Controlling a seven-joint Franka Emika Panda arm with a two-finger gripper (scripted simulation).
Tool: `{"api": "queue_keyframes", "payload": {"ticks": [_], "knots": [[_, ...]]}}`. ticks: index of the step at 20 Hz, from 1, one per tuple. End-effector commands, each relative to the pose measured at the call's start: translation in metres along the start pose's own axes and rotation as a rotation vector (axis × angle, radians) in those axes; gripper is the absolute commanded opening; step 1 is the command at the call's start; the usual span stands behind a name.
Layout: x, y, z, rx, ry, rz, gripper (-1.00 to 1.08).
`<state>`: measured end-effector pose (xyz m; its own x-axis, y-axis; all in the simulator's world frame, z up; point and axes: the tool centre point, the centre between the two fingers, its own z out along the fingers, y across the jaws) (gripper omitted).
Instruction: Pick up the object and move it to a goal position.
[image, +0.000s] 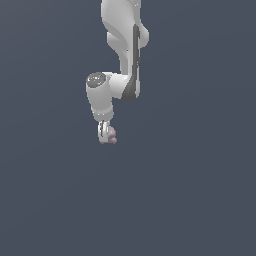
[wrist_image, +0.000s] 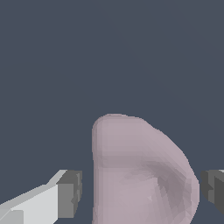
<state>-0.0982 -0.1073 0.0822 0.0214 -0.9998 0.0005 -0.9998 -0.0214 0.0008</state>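
The small, pale pinkish-mauve lumpy object (wrist_image: 140, 175) sits between the white gripper's (image: 106, 134) two grey-padded fingers (wrist_image: 70, 194). In the wrist view both pads stand apart from it, with a dark gap on either side, so the fingers are open and nothing is clamped yet.

In the exterior view the object (image: 112, 135) shows as a small lump at the gripper's tip, on the exterior view's right of it. Whether it rests on the plain dark desk (image: 190, 200) cannot be told.

The step in hand looks like closing on the object. It would go best if the fingers were centred first, since the gap appears wider on one side, and then closed slowly so the rounded lump does not squirt out.

The object's long axis seems to run across the line between the pads, its narrower rounded end pointing away from the wrist.
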Motion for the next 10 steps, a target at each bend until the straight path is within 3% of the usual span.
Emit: {"api": "queue_keyframes", "payload": {"ticks": [1, 6, 7, 10], "knots": [[0.0, 0.0001, 0.0101, 0.0, 0.0, 0.001, 1.0], [-0.0002, -0.0001, 0.0175, 0.0, 0.0, 0.002, 1.0], [-0.0002, -0.0001, 0.0175, 0.0, 0.0, 0.002, -1.0], [-0.0002, -0.0001, 0.0175, 0.0, 0.0, 0.002, -1.0]]}}
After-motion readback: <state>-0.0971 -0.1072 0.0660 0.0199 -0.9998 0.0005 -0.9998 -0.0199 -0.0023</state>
